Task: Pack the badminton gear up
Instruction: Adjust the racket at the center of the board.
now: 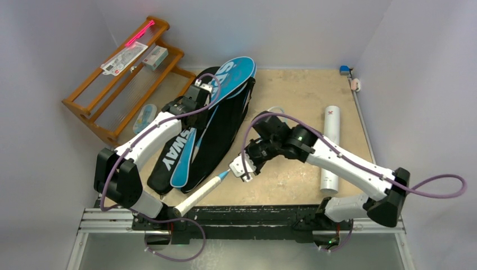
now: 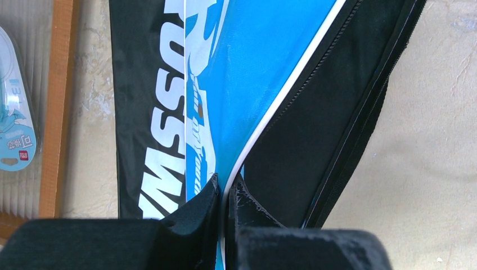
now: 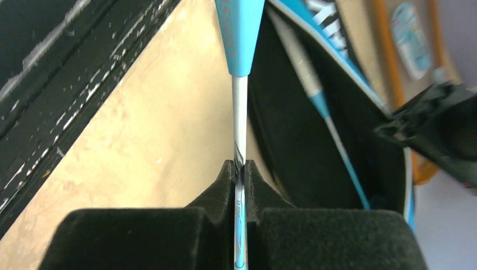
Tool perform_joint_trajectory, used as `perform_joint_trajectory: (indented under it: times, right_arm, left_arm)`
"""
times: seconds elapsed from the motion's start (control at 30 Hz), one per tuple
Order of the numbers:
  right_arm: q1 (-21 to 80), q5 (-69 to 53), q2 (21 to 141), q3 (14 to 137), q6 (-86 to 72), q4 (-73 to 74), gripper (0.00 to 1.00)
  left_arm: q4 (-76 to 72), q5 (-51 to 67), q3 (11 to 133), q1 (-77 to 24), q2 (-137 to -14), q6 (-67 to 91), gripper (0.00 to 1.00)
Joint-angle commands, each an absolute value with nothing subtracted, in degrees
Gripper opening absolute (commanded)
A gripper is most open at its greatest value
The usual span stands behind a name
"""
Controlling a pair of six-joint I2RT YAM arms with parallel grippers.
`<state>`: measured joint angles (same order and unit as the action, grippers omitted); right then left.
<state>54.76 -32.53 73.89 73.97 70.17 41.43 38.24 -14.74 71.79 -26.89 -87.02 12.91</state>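
The black "CROSSWAY" cover lies slantwise on the table, with the blue "SPORT" cover along its whole length. My left gripper is shut on the white-piped edge of the open blue cover's front. My right gripper is shut on the thin shaft of a light-blue racket. That racket's white handle points toward the near edge. A second racket lies inside the open cover. The white tube lies at the right.
A wooden rack stands at the back left, bearing packaged items and a pink stick. A blue packet lies on its low shelf. A black rail runs along the near edge. A small blue thing sits in the far right corner.
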Motion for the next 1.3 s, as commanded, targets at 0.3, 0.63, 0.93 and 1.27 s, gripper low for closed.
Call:
perform_joint_trajectory:
  times: [0.3, 0.63, 0.93, 1.27]
  right_arm:
    - [64.7, -10.8, 86.9, 67.0, 71.4, 32.5, 0.00]
    - [64.6, -2.6, 98.4, 64.2, 78.3, 18.3, 0.00]
    - [62.9, 4.1, 99.1, 59.8, 79.6, 5.4, 0.98]
    - [62.7, -8.9, 84.7, 54.2, 70.0, -1.1, 0.99]
  left_arm:
    - [36.9, -15.1, 74.1, -25.8, -87.3, 13.7, 0.00]
    - [37.0, -14.7, 74.1, -25.8, -87.3, 13.7, 0.00]
    - [37.1, -14.0, 74.1, -25.8, -87.4, 13.8, 0.00]
    - [37.1, -13.7, 74.1, -25.8, -87.3, 13.8, 0.00]
